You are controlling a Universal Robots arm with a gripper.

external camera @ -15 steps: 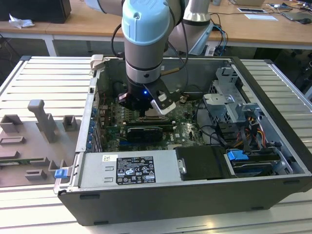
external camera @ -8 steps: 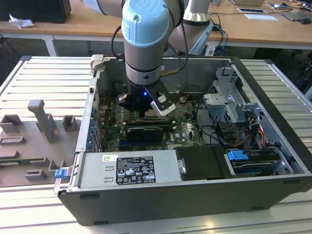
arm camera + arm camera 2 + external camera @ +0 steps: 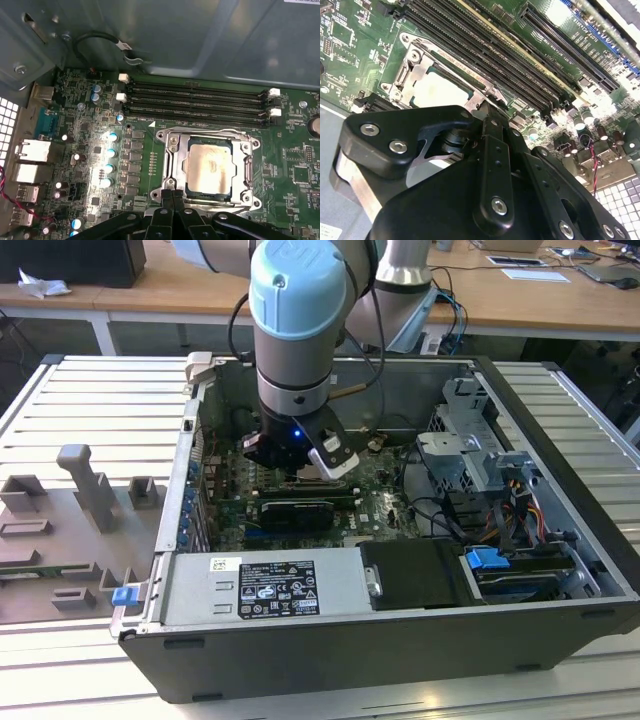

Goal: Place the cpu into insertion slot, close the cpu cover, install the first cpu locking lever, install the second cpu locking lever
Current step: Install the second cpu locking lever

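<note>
The cpu (image 3: pixel 210 167), a dull silver square, lies flat in the insertion slot (image 3: pixel 215 198) on the green board. The cpu cover (image 3: pixel 175 155) is folded down around it as a metal frame, its window showing the chip. A thin locking lever (image 3: pixel 205 131) lies along the cover's side nearest the memory slots. My gripper (image 3: pixel 173 197) is shut, its black fingertips touching together at the cover's opposite edge, near a corner. In the second wrist view the gripper (image 3: pixel 482 112) hides part of the cpu (image 3: pixel 440 90) and cover (image 3: pixel 415 65). In the exterior view the gripper (image 3: pixel 300 468) is down inside the case.
Long black memory slots (image 3: pixel 195 100) run beside the socket. A black expansion card (image 3: pixel 300 512) stands close in front of the gripper. Power supply (image 3: pixel 265 585) and drive cage (image 3: pixel 470 450) line the case. A grey fixture plate (image 3: pixel 80 510) lies on the exterior view's left.
</note>
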